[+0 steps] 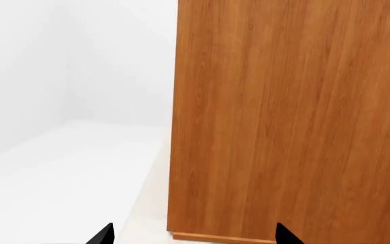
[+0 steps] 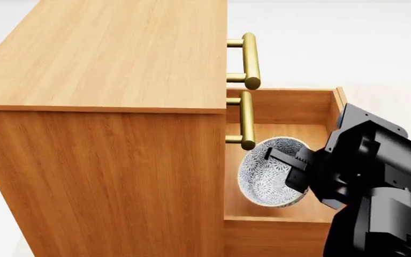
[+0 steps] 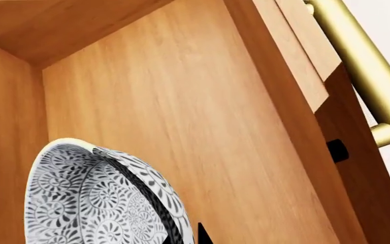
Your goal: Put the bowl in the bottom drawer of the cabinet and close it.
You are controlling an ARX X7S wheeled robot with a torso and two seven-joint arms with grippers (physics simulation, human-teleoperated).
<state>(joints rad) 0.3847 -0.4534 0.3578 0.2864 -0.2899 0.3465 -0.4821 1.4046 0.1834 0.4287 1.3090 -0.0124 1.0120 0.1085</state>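
The cabinet (image 2: 105, 59) fills the left of the head view, and its bottom drawer (image 2: 284, 131) is pulled out to the right. The white bowl with a grey-blue pattern (image 2: 266, 174) hangs tilted on its side inside the drawer, with my right gripper (image 2: 291, 166) shut on its rim. In the right wrist view the bowl (image 3: 93, 203) sits against the drawer's wooden inside (image 3: 181, 101), one finger inside and one outside at my right gripper (image 3: 181, 231). My left gripper (image 1: 195, 236) is open and holds nothing, facing the cabinet's side panel (image 1: 290, 117). The drawer's handle is hidden.
Two brass bar handles (image 2: 250, 59) (image 2: 247, 120) of the upper drawers jut out above the open drawer, close to the bowl. One brass handle (image 3: 364, 66) also shows in the right wrist view. White floor (image 1: 66, 173) lies left of the cabinet.
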